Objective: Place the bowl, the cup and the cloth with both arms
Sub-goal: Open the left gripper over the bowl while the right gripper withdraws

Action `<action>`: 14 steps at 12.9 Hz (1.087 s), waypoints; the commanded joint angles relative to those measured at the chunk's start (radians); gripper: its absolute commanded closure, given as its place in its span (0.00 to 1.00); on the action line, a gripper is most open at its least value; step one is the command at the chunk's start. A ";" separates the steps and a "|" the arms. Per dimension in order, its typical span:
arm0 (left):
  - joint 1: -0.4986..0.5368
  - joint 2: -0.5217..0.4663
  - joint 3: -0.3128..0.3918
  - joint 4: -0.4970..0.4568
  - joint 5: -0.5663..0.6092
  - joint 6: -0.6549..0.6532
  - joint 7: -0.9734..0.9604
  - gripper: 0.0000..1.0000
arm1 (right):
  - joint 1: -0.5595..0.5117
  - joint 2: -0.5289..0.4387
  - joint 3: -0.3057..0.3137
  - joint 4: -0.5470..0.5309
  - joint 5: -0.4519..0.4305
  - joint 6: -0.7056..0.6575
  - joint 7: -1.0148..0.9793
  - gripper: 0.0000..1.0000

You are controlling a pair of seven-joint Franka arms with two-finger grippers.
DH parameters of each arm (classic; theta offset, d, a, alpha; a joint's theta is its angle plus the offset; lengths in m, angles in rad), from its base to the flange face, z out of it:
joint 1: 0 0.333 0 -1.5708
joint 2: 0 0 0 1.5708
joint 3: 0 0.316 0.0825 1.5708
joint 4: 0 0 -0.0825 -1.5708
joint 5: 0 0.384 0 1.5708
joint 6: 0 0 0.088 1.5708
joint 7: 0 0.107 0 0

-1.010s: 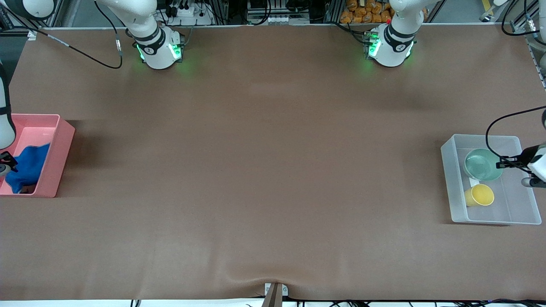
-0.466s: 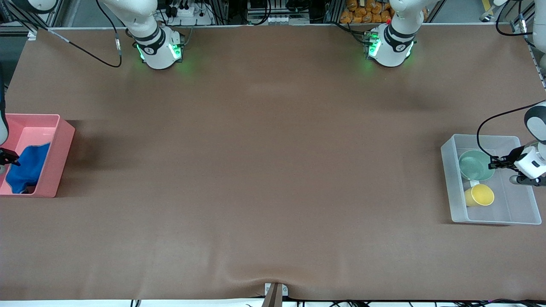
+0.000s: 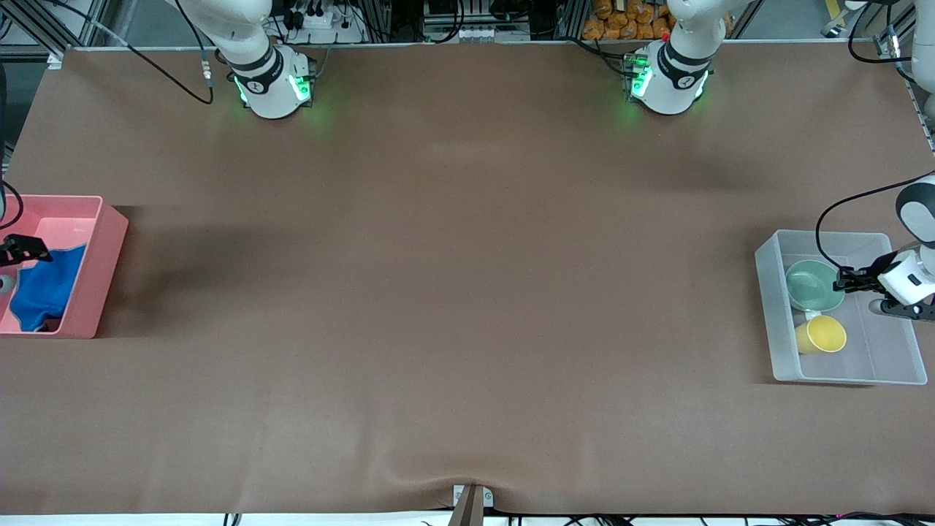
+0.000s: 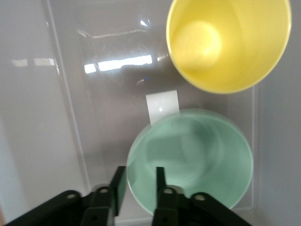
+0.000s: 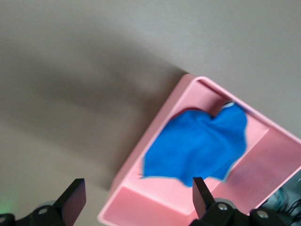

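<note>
The mint-green bowl (image 3: 812, 286) (image 4: 197, 155) rests in a clear bin (image 3: 774, 314) at the left arm's end of the table. The yellow cup (image 3: 824, 334) (image 4: 225, 42) stands beside it, nearer the front camera. My left gripper (image 3: 841, 281) (image 4: 138, 181) straddles the bowl's rim, one finger inside and one outside, slightly open with a gap showing. The blue cloth (image 3: 45, 288) (image 5: 197, 146) lies crumpled in a pink bin (image 3: 102, 270) (image 5: 155, 122) at the right arm's end. My right gripper (image 3: 33, 252) (image 5: 136, 190) hangs over that bin, wide open and empty.
Brown table covering spreads between the two bins. Both arm bases (image 3: 274, 84) (image 3: 668, 80) glow green along the edge farthest from the front camera. A small white label (image 4: 162, 106) sits on the clear bin's floor between bowl and cup.
The left gripper lowered the bowl into the clear bin and its fingers have parted. The right gripper let go of the cloth, opened wide and lifted off it.
</note>
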 commanded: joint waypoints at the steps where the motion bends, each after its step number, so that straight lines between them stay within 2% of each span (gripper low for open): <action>1: -0.003 -0.022 -0.005 0.075 0.061 -0.090 0.012 0.47 | 0.096 -0.102 -0.004 -0.025 0.003 -0.131 0.187 0.00; 3: -0.015 -0.029 -0.011 0.165 0.062 -0.213 0.003 0.37 | 0.142 -0.146 -0.005 -0.027 0.060 -0.186 0.297 0.00; 4: -0.032 -0.041 -0.012 0.188 0.059 -0.258 -0.025 0.00 | 0.156 -0.162 -0.005 -0.027 0.080 -0.196 0.338 0.00; 7: -0.092 -0.105 -0.011 0.190 0.056 -0.305 -0.159 0.00 | 0.191 -0.212 -0.004 -0.025 0.088 -0.217 0.453 0.00; 10: -0.177 -0.148 0.000 0.190 0.050 -0.364 -0.250 0.00 | 0.205 -0.251 -0.004 -0.025 0.166 -0.243 0.567 0.00; 12: -0.294 -0.162 0.064 0.189 0.050 -0.401 -0.383 0.00 | 0.207 -0.269 -0.005 -0.019 0.217 -0.254 0.626 0.00; 14: -0.407 -0.177 0.129 0.187 0.044 -0.405 -0.431 0.00 | 0.237 -0.295 -0.002 -0.019 0.221 -0.268 0.740 0.00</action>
